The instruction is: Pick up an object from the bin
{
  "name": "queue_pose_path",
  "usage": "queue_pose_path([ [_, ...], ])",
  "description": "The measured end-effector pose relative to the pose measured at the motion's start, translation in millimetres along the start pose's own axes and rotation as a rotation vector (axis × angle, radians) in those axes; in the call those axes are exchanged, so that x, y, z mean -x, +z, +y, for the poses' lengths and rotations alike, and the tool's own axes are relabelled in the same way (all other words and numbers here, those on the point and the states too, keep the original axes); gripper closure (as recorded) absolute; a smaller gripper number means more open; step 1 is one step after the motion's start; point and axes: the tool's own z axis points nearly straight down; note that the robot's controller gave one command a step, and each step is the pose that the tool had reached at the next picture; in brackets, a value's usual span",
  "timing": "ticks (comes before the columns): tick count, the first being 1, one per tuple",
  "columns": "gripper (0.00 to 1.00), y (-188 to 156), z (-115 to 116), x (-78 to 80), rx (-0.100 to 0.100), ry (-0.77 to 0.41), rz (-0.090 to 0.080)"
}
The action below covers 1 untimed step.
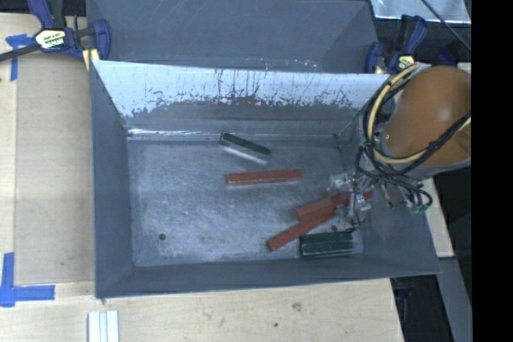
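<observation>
Camera view: the gripper [353, 200], half hidden by cables [373, 124], is above a short red-brown flat block [315, 211]; its opening I cannot tell

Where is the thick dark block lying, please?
In the camera view, the block lies at the bin's lower right, just below the gripper, beside a slanted red stick.

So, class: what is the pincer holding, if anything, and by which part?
It cannot be told: the pincer is at the right end of a short red block, no grip visible.
</observation>
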Motion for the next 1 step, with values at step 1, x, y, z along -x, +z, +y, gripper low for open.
queue_pose_path([
  [1,1.0,-21.6,-0.4,1.5,-0.001,0.001,-0.003],
])
